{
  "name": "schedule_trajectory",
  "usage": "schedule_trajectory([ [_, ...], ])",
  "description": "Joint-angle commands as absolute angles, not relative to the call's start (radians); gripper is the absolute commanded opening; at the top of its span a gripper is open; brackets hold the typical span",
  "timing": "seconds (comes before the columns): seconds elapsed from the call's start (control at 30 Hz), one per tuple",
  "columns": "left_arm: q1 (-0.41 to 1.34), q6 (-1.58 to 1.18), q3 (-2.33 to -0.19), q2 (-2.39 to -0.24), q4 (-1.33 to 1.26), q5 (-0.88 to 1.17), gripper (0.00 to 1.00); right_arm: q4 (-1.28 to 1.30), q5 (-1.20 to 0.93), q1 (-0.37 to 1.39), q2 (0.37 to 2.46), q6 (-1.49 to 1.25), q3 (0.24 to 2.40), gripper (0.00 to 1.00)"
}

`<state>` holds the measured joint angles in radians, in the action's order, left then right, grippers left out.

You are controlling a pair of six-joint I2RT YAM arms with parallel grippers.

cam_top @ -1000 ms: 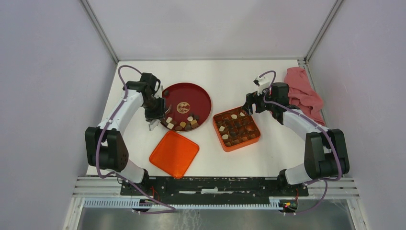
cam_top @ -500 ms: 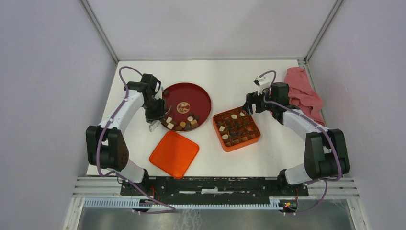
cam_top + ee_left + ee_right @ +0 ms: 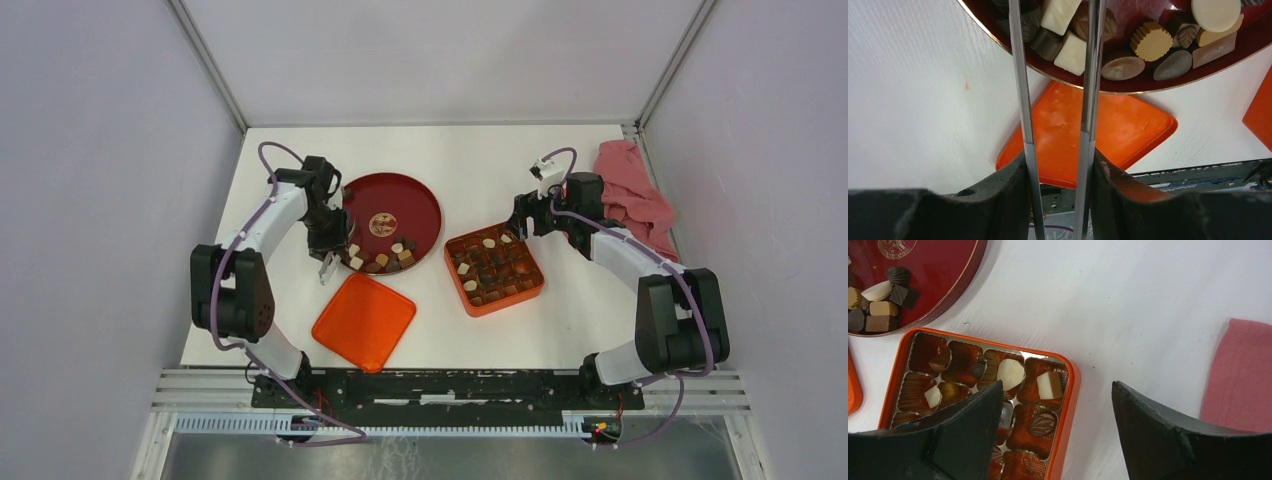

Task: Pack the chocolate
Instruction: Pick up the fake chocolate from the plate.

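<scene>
Loose chocolate (image 3: pixel 1150 40) is heaped along the lower rim of the dark red plate (image 3: pixel 400 195). More pieces sit in cells of the orange box (image 3: pixel 1070 390), right of centre. Left fingers (image 3: pixel 1090 75), two long metal rods, point straight into the heap with a white cube between them. They're partly parted, tips out of frame, so I can't tell if anything's pinched. Right fingers (image 3: pixel 968 430) are spread wide and empty over the box's upper edge. Left arm is nearer the heap.
</scene>
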<state>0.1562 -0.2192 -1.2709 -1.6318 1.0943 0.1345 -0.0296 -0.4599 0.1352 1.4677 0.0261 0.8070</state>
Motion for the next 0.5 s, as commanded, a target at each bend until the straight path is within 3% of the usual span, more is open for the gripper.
schedule_trajectory([
  [0.0,0.153,-0.228,-1.345,-1.665,1.079,0.152,0.46,-0.060,-0.474,0.131,1.466,0.023,0.818,0.85],
  [0.27,0.161,-0.205,-1.358,-1.678,1.110,0.182,0.40,-0.058,-0.473,0.126,1.471,0.023,0.822,0.85],
  [0.47,0.161,-0.185,-1.352,-1.661,1.148,0.135,0.45,-0.057,-0.477,0.124,1.478,0.019,0.825,0.85],
])
